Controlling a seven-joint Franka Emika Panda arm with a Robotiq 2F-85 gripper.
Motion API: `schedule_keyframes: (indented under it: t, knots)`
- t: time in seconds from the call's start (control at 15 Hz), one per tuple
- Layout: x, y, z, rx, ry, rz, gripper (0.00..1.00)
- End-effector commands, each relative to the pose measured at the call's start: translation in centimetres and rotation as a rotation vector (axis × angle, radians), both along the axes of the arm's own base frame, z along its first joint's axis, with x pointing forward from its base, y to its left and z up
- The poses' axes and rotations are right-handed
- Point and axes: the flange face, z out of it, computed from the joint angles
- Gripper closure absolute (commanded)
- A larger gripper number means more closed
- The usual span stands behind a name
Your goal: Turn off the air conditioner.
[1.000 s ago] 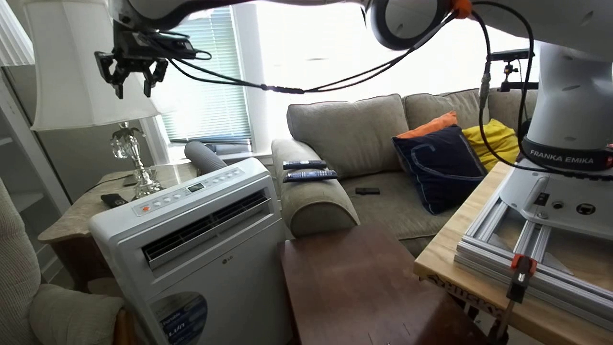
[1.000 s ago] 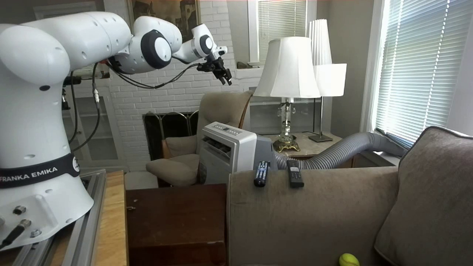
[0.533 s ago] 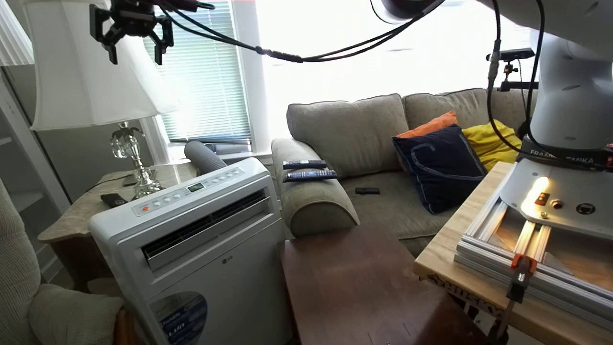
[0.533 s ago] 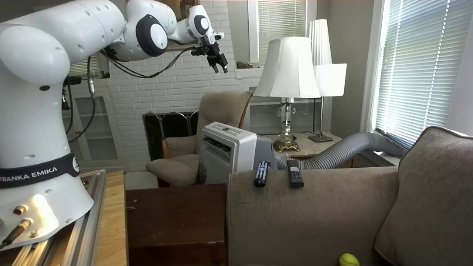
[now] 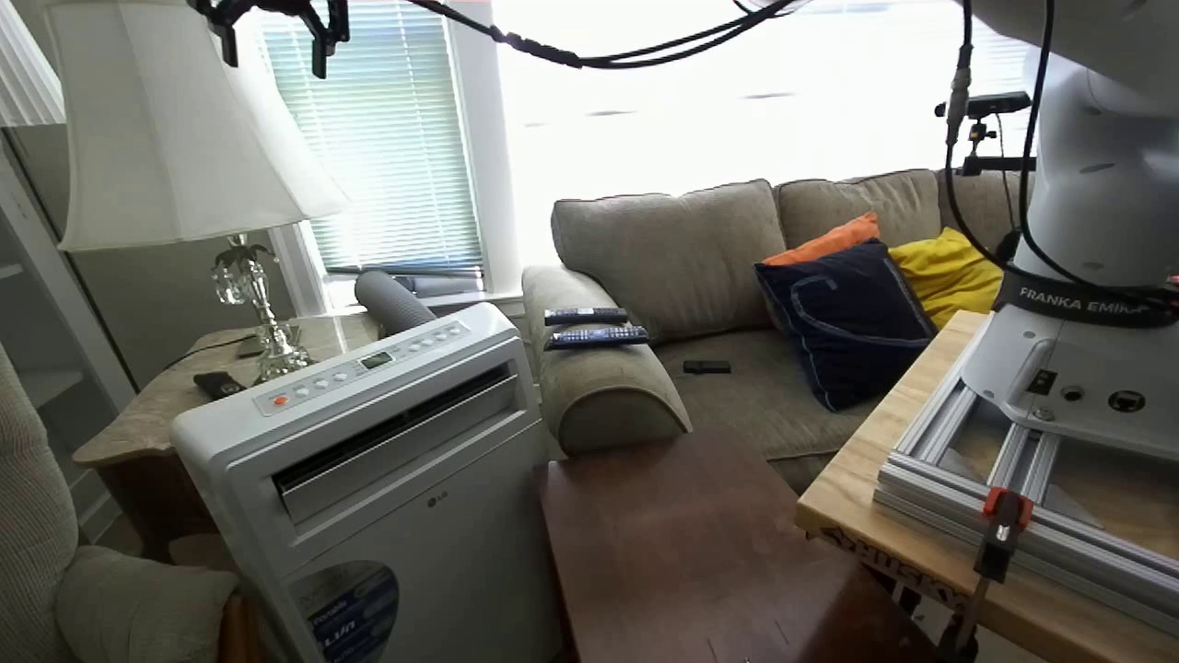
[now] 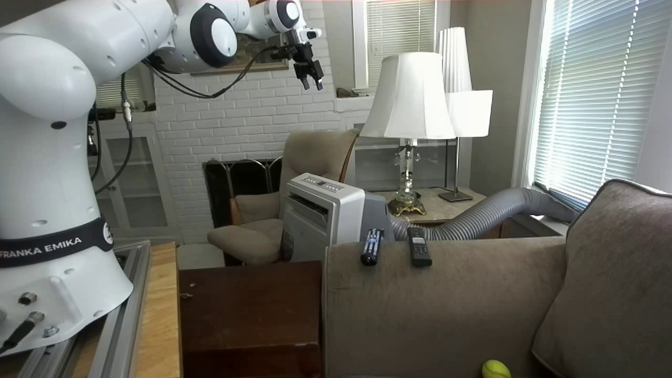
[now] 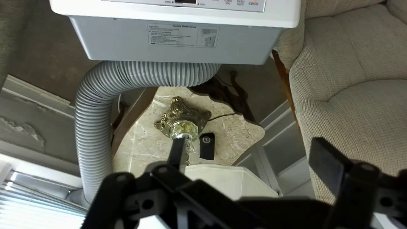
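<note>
Fingers (image 7: 326,163) of your gripper (image 5: 274,66) stand spread wide, up high and well apart from the air conditioner (image 5: 378,497).
You see it between the armchair (image 6: 317,149) and the couch (image 5: 668,262), its gray hose (image 6: 472,218) curving toward the window (image 6: 593,105); beside it are the side table (image 5: 143,414), bearing a tall lamp (image 6: 408,105), and a brown chest (image 5: 682,543); farther out, two remotes lie on the couch arm (image 5: 615,382).

Side table (image 7: 235,133): pale veined top, wavy edge
Lamp (image 6: 407,126): upright, ornate gold-toned foot (image 7: 179,113)
Second lamp (image 6: 472,115): upright, square metal foot (image 6: 455,196)
Black object (image 7: 207,148): lying just beside the gold-toned foot
Cord (image 7: 222,116): thin, from beside that foot to the edge
</note>
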Motion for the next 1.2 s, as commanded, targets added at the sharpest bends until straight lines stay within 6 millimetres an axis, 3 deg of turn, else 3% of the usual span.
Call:
schedule_keyframes:
  t: [0.0, 0.33, 0.73, 0.8, 1.13]
  knots:
    - [-0.1, -1.8, 2.8, 0.046, 0.026, 0.014, 0.0]
    - [0.3, -3.1, 6.4, 0.087, -0.089, -0.066, 0.0]
    - [-0.8, -3.8, 9.8, 0.108, -0.144, -0.134, 0.0]
    - [-0.1, -3.7, 8.5, 0.103, -0.132, -0.088, 0.0]
    - [-0.4, -3.9, 9.4, 0.113, -0.14, -0.107, 0.0]
